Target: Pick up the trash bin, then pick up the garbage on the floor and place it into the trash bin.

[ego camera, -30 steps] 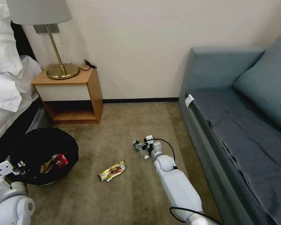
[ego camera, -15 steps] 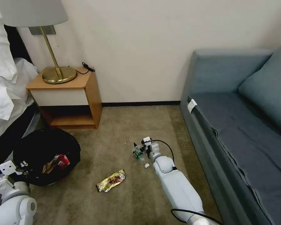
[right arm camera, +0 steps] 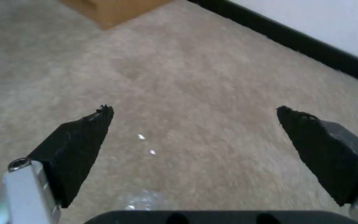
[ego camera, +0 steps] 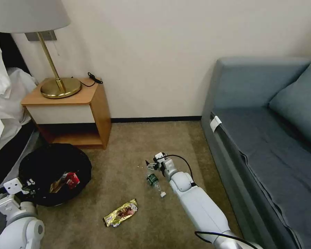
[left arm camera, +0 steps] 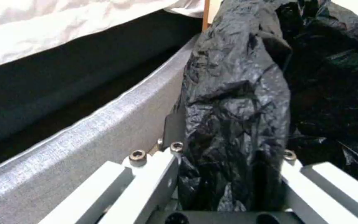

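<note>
Left gripper (left arm camera: 228, 174) clamped on trash bin (ego camera: 55, 174) liner. Right gripper (right arm camera: 195, 137) spread wide above carpet, bottle (ego camera: 152, 180) just beside it

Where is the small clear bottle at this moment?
In the head view, the bottle lies on the carpet just beside the open right gripper, right of the gold wrapper.

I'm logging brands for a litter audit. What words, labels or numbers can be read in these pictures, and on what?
None can be read.
Bottle on the carpet below the open right gripper: green label, print too small.
Gold wrapper on the carpet: print blurred.
Red wrapper in the trash bin: white marks, unreadable.
White tag on the sofa edge: no text shows.
Left gripper, shut on the bin's bag: no markings.
</note>
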Controlling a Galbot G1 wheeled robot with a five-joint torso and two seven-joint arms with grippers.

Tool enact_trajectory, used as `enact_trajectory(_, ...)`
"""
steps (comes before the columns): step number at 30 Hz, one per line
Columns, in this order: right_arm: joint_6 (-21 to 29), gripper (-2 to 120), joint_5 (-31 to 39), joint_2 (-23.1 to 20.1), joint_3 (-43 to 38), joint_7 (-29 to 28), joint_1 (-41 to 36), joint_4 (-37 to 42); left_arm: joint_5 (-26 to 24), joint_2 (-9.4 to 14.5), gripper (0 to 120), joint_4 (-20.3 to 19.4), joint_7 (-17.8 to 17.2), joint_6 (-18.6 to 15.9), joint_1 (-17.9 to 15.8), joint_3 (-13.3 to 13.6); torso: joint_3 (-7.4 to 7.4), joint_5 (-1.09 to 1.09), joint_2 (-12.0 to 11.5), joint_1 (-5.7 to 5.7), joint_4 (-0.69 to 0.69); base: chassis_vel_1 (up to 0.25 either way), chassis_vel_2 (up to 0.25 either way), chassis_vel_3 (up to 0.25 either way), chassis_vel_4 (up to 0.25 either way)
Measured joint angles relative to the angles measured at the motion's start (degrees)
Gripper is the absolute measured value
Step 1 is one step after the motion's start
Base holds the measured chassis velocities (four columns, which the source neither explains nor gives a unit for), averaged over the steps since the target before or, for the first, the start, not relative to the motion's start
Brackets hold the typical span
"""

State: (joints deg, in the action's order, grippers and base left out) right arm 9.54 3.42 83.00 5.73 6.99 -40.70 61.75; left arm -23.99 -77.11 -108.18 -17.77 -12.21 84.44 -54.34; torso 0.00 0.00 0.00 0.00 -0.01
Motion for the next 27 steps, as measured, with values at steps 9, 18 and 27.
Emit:
enact_trajectory(9, 1.9, 100, 4.4, -2.7, 11.9, 4.6, 4.0, 3.5, 0.2, 0.5, 4, -0.6, -1.2, 0.1, 0.7, -0.3, 0.00, -0.01, 0.0, 0.00, 0.02, 0.000, 0.000, 0.000, 0.000)
enact_trajectory(18, 6.2, 100, 11.2, -6.6, 23.6, 8.6, 5.7, 11.9, 0.1, 1.5, 4, -1.7, -2.2, -0.4, 0.9, -1.2, 0.00, 0.00, 0.0, 0.00, 0.02, 0.000, 0.000, 0.000, 0.000)
enact_trajectory(27, 7.5, 100, 12.4, -8.6, 34.0, 11.0, 5.9, 13.8, -1.3, 0.6, 4, -5.4, -5.4, -4.1, 0.2, -0.3, 0.00, 0.00, 0.0, 0.00, 0.01, 0.000, 0.000, 0.000, 0.000)
